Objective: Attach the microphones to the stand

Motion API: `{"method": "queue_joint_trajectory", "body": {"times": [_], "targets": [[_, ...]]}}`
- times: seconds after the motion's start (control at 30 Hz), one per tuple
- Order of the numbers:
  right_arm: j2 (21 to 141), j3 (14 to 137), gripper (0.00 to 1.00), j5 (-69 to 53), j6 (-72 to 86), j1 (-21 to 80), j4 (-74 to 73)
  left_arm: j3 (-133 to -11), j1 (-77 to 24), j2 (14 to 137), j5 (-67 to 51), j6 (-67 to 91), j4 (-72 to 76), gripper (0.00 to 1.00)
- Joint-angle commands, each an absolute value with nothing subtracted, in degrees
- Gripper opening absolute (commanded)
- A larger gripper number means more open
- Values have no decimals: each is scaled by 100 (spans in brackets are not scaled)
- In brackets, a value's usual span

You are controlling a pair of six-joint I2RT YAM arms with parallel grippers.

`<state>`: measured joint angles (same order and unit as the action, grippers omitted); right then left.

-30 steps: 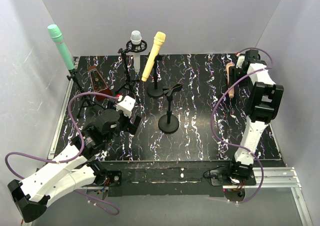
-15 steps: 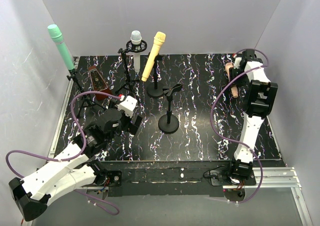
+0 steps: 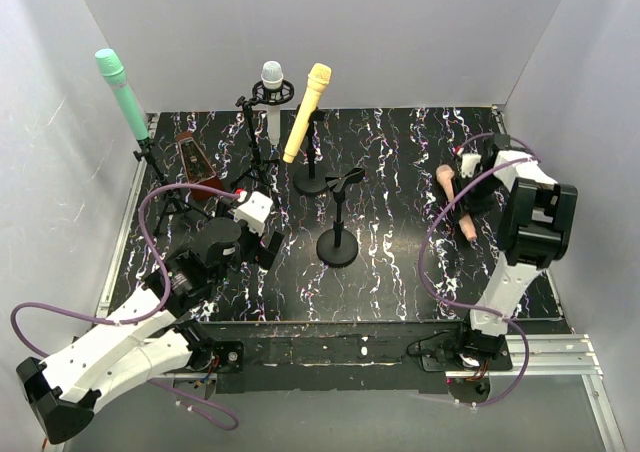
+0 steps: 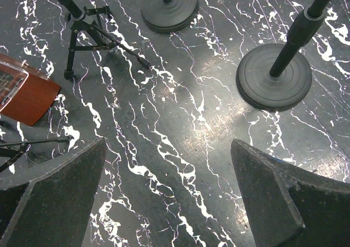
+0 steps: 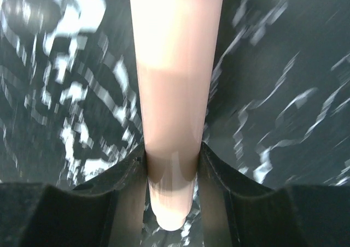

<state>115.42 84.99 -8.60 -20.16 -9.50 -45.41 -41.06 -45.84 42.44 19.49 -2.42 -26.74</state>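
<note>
The mint green microphone [image 3: 122, 94] sits on a tripod stand at the far left. The white microphone [image 3: 272, 84] stands in a ring mount. The yellow microphone [image 3: 305, 112] leans in a round-base stand [image 3: 312, 182]. A second round-base stand [image 3: 338, 244] in the middle has an empty clip [image 3: 348, 180]; its base shows in the left wrist view [image 4: 273, 83]. My right gripper [image 3: 470, 196] is shut on the peach-pink microphone [image 3: 456, 200], gripped near its tail end [image 5: 175, 94] between the fingers [image 5: 127, 181], to the right of the empty stand. My left gripper [image 4: 169, 192] is open and empty over the mat, near-left of the empty stand.
A brown wooden box [image 3: 195, 162] lies at the back left by the tripod legs [image 4: 82, 23]. The yellow microphone's stand base [image 4: 169, 9] is ahead of my left gripper. Grey walls close in on three sides. Purple cables loop off both arms.
My right arm has carried the peach-pink microphone from the back right corner inward and nearer, toward the empty stand. The left arm has barely moved.
</note>
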Motion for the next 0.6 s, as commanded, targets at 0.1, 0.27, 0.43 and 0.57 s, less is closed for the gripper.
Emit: {"method": "queue_joint_trajectory", "body": {"times": [0.1, 0.27, 0.43, 0.57], "targets": [[10187, 6742, 32, -1221, -2671, -932, -4578, -4210, -4544, 4104, 1916, -237, -2654, 98], [10239, 6566, 38, -1450, -2822, -958, -4694, -4201, -4544, 4034, 1855, -185, -2654, 98], [10283, 6495, 43, -1222, -2751, -958, -4518, -4184, -4553, 3938, 1863, -158, -2646, 98], [10301, 6372, 45, -950, -2733, -949, -4369, -4184, -4544, 3911, 1855, -149, -2646, 98]]}}
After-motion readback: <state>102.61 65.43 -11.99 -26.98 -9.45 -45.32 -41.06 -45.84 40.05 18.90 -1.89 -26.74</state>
